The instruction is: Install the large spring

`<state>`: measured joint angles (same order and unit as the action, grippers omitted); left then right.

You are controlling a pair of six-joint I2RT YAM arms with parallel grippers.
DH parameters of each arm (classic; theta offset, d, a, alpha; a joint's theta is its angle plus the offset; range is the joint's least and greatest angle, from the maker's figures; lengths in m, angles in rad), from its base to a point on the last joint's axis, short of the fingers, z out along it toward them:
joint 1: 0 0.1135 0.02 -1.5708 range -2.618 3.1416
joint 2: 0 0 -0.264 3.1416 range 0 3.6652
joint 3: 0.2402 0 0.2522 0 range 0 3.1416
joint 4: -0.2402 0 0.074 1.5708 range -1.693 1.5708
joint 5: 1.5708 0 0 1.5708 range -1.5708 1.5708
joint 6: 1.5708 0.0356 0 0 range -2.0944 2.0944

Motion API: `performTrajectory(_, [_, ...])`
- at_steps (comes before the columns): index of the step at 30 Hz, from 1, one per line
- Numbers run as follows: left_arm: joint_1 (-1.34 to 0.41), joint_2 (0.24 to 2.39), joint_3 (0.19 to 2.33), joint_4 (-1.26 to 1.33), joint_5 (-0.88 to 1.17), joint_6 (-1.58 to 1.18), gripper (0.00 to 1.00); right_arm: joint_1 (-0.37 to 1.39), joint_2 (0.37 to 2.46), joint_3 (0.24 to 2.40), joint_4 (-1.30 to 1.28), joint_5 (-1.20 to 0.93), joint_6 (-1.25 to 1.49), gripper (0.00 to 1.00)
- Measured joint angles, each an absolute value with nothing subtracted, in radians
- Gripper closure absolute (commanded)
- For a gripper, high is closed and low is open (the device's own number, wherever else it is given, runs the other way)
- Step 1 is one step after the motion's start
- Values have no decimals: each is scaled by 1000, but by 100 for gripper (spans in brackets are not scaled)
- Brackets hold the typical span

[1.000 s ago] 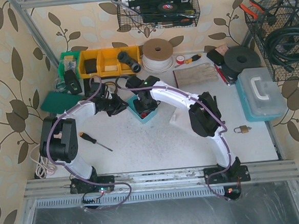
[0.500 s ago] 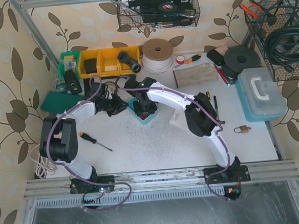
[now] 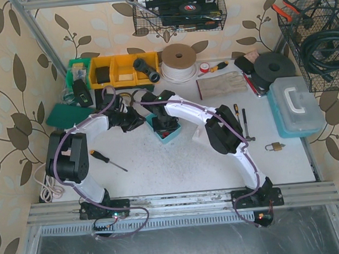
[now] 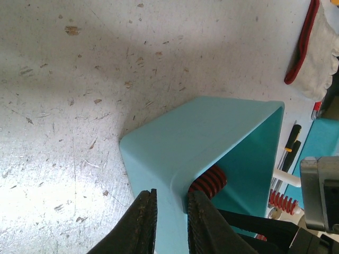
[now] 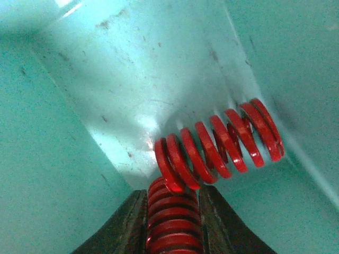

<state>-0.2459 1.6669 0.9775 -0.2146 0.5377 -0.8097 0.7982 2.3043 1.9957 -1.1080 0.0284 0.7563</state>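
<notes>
A teal box (image 3: 172, 136) stands mid-table between both arms. My left gripper (image 4: 170, 200) is partly open around the box's near wall (image 4: 196, 132), one finger outside and one inside, and it sits at the box's left side (image 3: 140, 118). My right gripper (image 5: 172, 200) reaches down into the box (image 3: 165, 126) and is shut on a thick red spring (image 5: 174, 217), with a finger pressed against each side. A second red spring (image 5: 222, 142) lies across the box floor, touching the top of the held one. One red coil (image 4: 207, 182) shows inside the box in the left wrist view.
An orange-handled screwdriver (image 3: 108, 160) lies front left and a brass padlock (image 3: 274, 147) front right. A blue case (image 3: 296, 107), yellow bins (image 3: 116, 71) and a wire spool (image 3: 179, 61) stand behind. Thin tools (image 3: 243, 122) lie right of the box, and a small red spring (image 4: 280, 201) beyond it.
My right arm has swung left and its jaws have narrowed onto the red spring in the box. The box has shifted slightly toward the front. The left gripper stays loosely around the wall.
</notes>
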Motion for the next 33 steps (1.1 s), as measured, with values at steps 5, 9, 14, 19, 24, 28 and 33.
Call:
performTrajectory(5, [-246,1670,978,-210,545,-810,78,796,2304,2007,-1102,34,760,83])
performTrajectory(9, [-246,1675,978,-206,553,-810,78,796,2304,2038,-1107,33,759,86])
performTrajectory(14, [-246,1683,979,-196,557,-810,78,796,2304,2107,-1137,34,752,63])
performTrajectory(19, [-246,1686,982,-198,557,-810,79,796,2303,2141,-1191,34,746,57])
performTrajectory(24, [-246,1697,989,-196,558,-810,80,796,2303,2088,-1218,30,740,59])
performTrajectory(28, [-246,1702,993,-197,559,-810,81,796,2303,2081,-1230,19,739,58])
performTrajectory(33, [-248,1706,999,-203,558,-809,81,796,2303,2068,-1227,4,726,57])
